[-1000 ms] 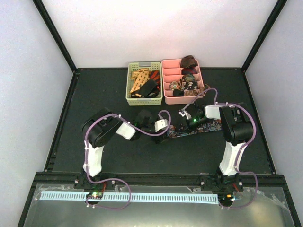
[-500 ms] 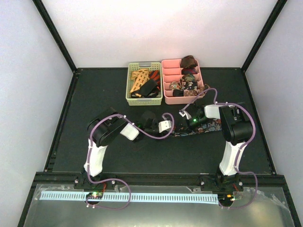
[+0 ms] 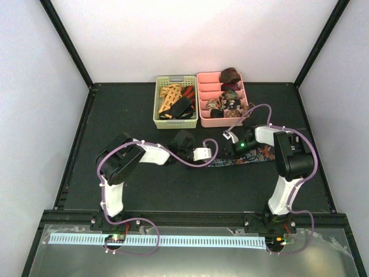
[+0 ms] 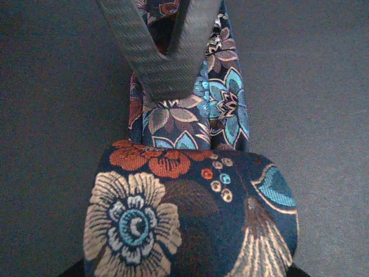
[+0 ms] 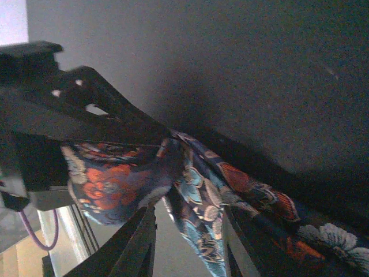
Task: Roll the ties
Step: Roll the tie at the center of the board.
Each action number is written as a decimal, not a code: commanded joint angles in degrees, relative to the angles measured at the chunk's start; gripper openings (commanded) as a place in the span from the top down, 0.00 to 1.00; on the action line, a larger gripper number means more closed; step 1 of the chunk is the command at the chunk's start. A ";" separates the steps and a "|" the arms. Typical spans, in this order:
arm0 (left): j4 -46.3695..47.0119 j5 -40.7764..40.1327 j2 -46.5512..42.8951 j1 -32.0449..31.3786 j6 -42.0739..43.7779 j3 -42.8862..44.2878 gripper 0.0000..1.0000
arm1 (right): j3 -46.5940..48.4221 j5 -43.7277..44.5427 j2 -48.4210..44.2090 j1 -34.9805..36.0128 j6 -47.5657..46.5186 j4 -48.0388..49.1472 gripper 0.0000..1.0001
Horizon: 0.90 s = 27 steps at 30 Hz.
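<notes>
The left end effector (image 3: 206,154) reaches across the bench (image 3: 127,115) to the left end of the floral tie (image 3: 249,157), which lies as a long strip on the bench between the two arms. In the left wrist view one carbon finger (image 4: 164,63) of the right end effector shows over the narrow run of fabric, while a broad fold of the tie humps up close to the lens. The left end effector's own fingers are hidden, but I judge this end effector closed on the tie end, with the first turn of a coil wrapped about it. Further right, the right end effector (image 5: 187,216) straddles the strip. Its fingers stand apart with the fabric running loose between them and a sliver of gap on one side, so it looks open, guiding rather than clamping. The step in hand seems to be the start of rolling this tie. The next move calls for more wrist turns on the left, with the strip kept straight and lightly taut on the right — slack would let the coil skew.
</notes>
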 commanded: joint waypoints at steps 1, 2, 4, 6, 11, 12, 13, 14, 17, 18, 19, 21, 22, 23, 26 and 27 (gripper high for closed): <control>-13.49 -3.92 2.27 0.40 3.00 2.19 0.70 | -0.02 3.77 3.02 0.14 -1.40 -0.97 0.65; -14.14 -3.89 2.67 0.37 2.89 2.77 0.70 | -0.28 4.65 3.39 0.15 -1.28 -0.94 0.66; -15.56 -3.83 3.13 0.50 2.97 3.65 0.70 | -1.27 7.42 4.21 -0.08 -0.96 -0.74 0.66; -16.53 -3.41 3.42 0.59 3.07 4.22 0.70 | -1.57 6.73 5.23 -1.13 -1.00 -1.16 0.66; -17.71 -2.91 3.80 1.47 2.43 5.17 0.70 | -1.84 4.92 5.19 -1.45 -0.07 -2.37 0.66; -18.47 -2.89 3.99 1.74 2.36 5.66 0.70 | -2.35 4.05 5.09 -1.42 0.22 -2.45 0.66; -19.30 -2.79 4.25 1.95 2.31 6.28 0.70 | -2.53 2.92 4.95 -1.41 0.16 -2.55 0.66; -19.93 -2.64 4.43 2.26 2.27 6.81 0.69 | -2.91 1.70 4.63 -1.46 0.00 -2.46 0.66; -20.31 -2.33 4.34 2.62 2.11 6.91 0.69 | -2.99 -0.23 3.10 -1.39 0.15 -1.13 0.65; -20.06 -2.28 4.21 2.60 2.11 6.62 0.69 | -3.04 -1.04 1.91 -1.41 0.52 0.03 0.65; -19.79 -2.27 4.17 2.62 2.08 6.50 0.69 | -3.30 -1.77 0.30 -1.45 1.56 1.87 0.64; -19.72 -2.42 4.20 2.57 1.89 6.63 0.69 | -3.96 -3.95 -2.86 -1.47 5.51 6.69 0.61; -19.72 -2.47 4.22 2.60 1.82 6.65 0.69 | -4.09 -5.32 -4.07 -1.32 7.50 9.04 0.58; -19.66 -2.49 4.23 2.59 1.80 6.67 0.69 | -4.08 -6.38 -4.88 -1.09 9.24 10.94 0.52; -19.78 -2.50 4.46 2.60 1.59 6.89 0.68 | -2.55 -7.83 -4.73 1.11 11.54 11.72 0.48; -19.79 -2.48 4.50 2.60 1.51 6.92 0.68 | -2.23 -8.28 -4.13 1.91 11.93 11.41 0.48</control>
